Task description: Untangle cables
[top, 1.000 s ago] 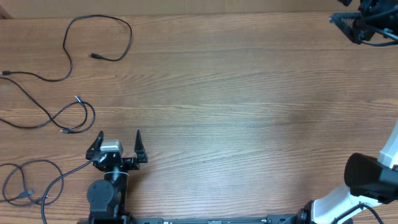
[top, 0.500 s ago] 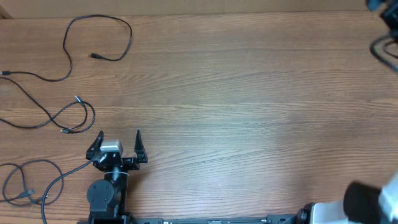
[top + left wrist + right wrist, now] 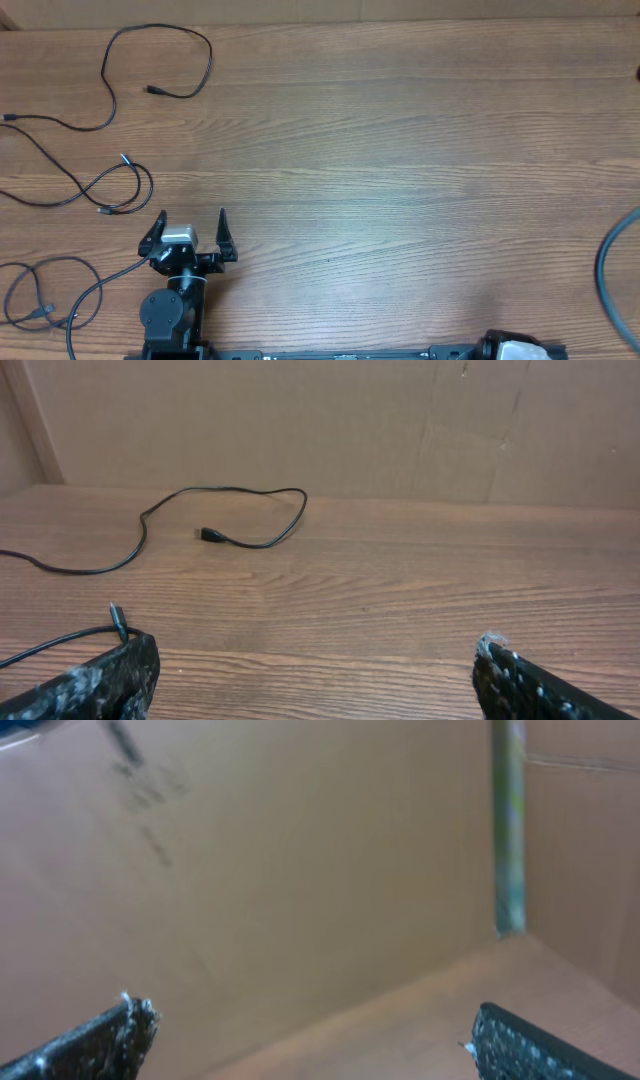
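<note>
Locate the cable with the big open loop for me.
In the overhead view the looped cable lies flat near the far left corner of the table, well ahead of the open left gripper and touching neither gripper.

You'll find the cables [image 3: 107,80] lying loose on the left side of the table [image 3: 400,180], all thin and black. The far cable [image 3: 209,62] sweeps in one wide open arc, its plug resting inside the curve. The middle cable [image 3: 150,185] snakes into a small loop (two plug ends show beside it). The near cable [image 3: 60,261] is loosely coiled at the left edge.
</note>
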Robot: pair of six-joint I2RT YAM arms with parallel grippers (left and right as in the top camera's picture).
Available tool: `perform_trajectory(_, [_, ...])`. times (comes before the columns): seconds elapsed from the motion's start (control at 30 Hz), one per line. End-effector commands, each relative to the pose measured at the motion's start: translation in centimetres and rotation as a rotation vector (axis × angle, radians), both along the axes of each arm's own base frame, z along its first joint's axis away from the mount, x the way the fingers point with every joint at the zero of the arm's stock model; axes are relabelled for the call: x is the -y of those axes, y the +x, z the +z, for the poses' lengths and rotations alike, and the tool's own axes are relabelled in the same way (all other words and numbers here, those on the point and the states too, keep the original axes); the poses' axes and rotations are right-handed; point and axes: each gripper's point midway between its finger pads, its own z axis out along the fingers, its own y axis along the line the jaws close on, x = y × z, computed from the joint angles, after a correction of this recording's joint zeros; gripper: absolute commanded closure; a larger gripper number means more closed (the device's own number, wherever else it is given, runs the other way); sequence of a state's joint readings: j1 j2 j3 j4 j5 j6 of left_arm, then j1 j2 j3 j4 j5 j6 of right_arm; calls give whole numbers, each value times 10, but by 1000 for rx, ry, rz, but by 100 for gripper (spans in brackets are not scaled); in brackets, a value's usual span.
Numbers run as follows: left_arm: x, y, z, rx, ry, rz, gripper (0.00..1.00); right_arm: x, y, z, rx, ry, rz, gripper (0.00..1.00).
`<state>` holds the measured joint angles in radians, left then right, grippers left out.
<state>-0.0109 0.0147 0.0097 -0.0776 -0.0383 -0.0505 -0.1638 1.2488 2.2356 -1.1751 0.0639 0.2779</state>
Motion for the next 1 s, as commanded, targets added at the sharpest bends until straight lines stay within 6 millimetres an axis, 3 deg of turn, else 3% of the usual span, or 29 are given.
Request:
perform_trajectory(0.0, [-1,0,1,9,-10,1,0,-7,-16,-5,36,-86,21,0])
perform_trajectory(0.2, [-1,0,1,9,-10,1,0,-18,-28,-40,130,-112,63,0])
perform_trajectory(0.4, [-1,0,1,9,-10,1,1,-47,-48,-107,173,-323,219,0])
perform_trajectory(0.47, [-1,0,1,9,-10,1,1,-51,-56,-128,175,-352,237,0])
perform_trajectory(0.5, [-1,0,1,9,-10,1,1,-52,-63,-148,178,-359,239,0])
perform_trajectory(0.6, [-1,0,1,9,-10,1,0,-55,-72,-177,194,-362,247,0])
perform_trajectory(0.8, [-1,0,1,9,-10,1,0,-62,-61,-229,204,-363,291,0])
perform_trajectory(0.97, [-1,0,1,9,-10,1,0,-61,-55,-258,192,-360,293,0])
